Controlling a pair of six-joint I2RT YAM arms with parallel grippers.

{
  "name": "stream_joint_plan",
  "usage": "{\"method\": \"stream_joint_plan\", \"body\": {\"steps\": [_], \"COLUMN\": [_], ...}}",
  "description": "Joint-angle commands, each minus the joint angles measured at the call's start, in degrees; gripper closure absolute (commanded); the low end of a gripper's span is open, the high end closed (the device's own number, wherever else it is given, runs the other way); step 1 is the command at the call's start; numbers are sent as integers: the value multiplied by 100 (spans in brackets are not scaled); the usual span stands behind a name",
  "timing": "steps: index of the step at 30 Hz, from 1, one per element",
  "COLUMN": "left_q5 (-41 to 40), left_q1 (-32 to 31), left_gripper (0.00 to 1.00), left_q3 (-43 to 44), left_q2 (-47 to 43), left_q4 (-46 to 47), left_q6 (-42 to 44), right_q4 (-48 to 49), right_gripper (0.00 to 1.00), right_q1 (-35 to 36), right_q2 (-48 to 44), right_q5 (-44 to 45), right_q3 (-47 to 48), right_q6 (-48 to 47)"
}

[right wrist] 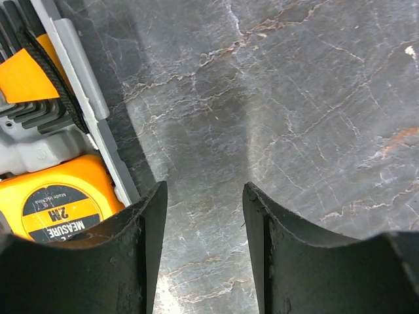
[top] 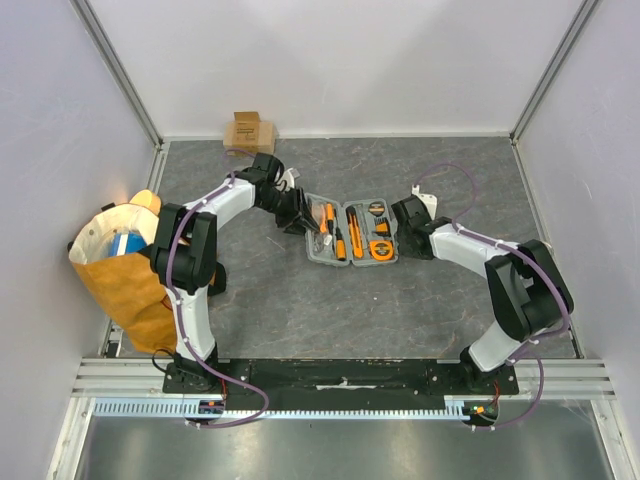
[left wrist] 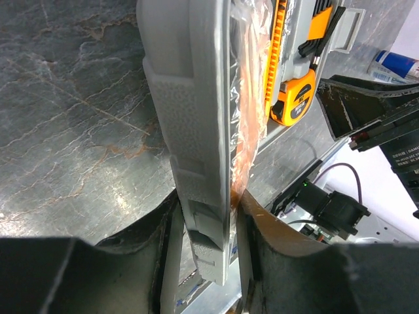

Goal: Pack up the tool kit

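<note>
The left gripper (left wrist: 208, 212) clamps the lid edge of the tool kit case (left wrist: 190, 131), while the right gripper (right wrist: 204, 196) hovers spread and empty just beside the case's opposite side.

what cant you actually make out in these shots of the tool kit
Top view: tools in the case too small to name; bag walls hide most of its contents.
Left wrist view: lid seen edge-on, inner face hidden.
Right wrist view: frame edge cuts off the case beyond the tape measure.
</note>
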Motion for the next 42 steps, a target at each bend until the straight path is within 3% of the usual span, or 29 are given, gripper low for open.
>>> {"method": "stream_joint_plan", "body": {"steps": [1, 21, 28, 36, 42], "left_q5": [-156, -130, 11, 99, 143], "left_q1": [-149, -649, -1018, -1326, -1432], "left_gripper": [59, 46, 34, 26, 25], "left_q3": [413, 1301, 1828, 2338, 2567], "left_q2": [-250, -277, -145, 198, 470], "left_q4": [-122, -746, -755, -746, -746], "left_q6": [284, 460, 91, -216, -322], "right_q4": [227, 473, 473, 368, -263], "right_gripper": [44, 47, 47, 48, 46], "right_q1": [-10, -1, -1, -1, -133], "right_q2": [120, 129, 103, 33, -336], "right_q5": [-316, -800, -739, -318, 533], "right_q3": [33, -28, -90, -151, -169], "right_q6": [-231, -346, -310, 15, 436]}}
